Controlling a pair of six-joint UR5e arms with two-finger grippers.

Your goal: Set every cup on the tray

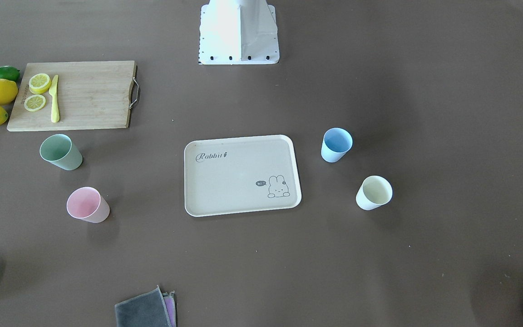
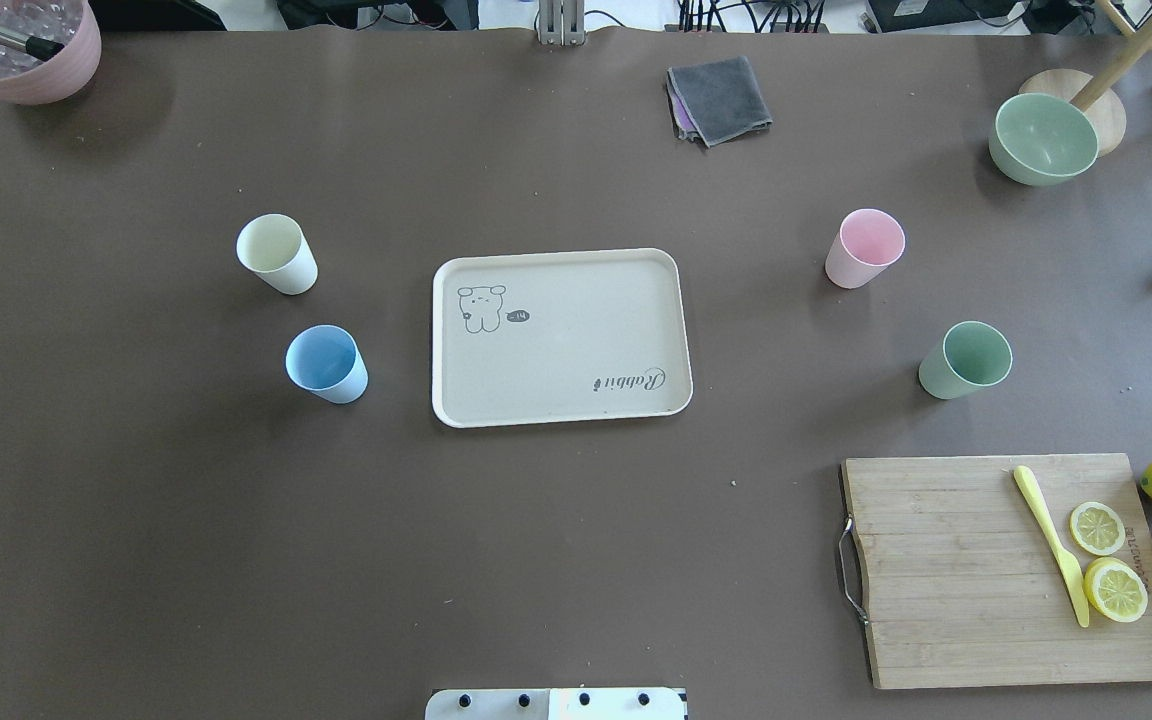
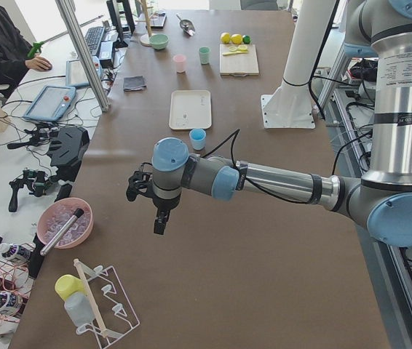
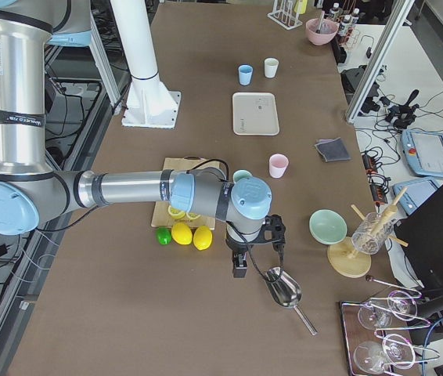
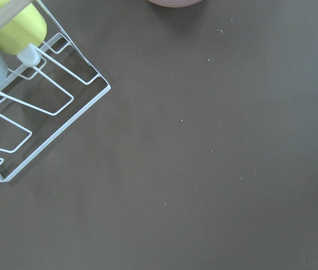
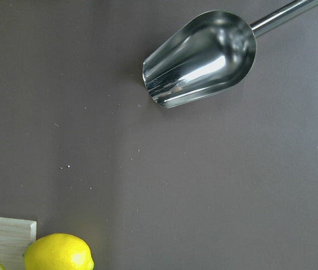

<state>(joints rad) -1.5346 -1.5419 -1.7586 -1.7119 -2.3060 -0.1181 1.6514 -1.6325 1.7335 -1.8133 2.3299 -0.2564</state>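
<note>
The bare tray (image 2: 576, 330) is flanked leftward by blue cup (image 2: 326, 363) and yellow cup (image 2: 276, 253), rightward by pink cup (image 2: 866, 247) and green cup (image 2: 966, 360), presumably one pair per arm; left gripper (image 3: 160, 220) and right gripper (image 4: 239, 268) are both open.

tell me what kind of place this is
Probably a robotics lab set up for tabletop tests: an industrial robot arm reaches over the table, a teach pendant sits beside it, and kitchen props like the tray are laid out.
</note>
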